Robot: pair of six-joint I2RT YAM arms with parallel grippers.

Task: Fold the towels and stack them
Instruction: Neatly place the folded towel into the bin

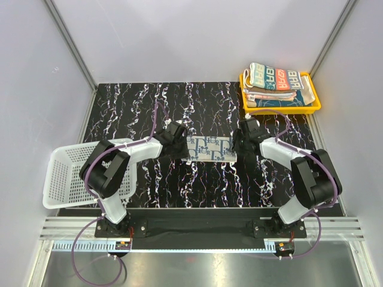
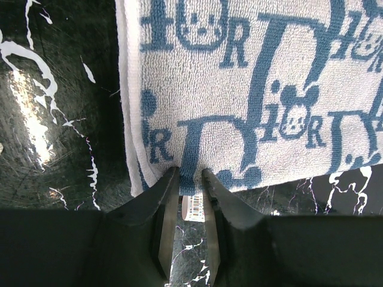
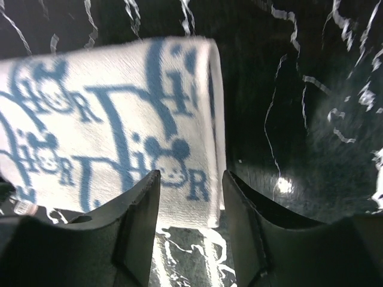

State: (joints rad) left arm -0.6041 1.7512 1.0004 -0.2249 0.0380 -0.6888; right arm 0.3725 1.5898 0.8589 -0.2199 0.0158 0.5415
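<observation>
Blue-lettered towel (image 1: 209, 147) lies folded flat mid-table, between my arms. Left claw (image 2: 190, 174) narrow at near hem; can't tell if pinching. Right claw (image 3: 191, 176) spread wide, empty, above right corner. Fold looks done, I judge. Next: grip both ends, carry to stack (image 1: 278, 78) in tray (image 1: 281, 110).

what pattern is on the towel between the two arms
The white terry towel carries blue lettering and little mouse faces; clearest in the left wrist view.
</observation>
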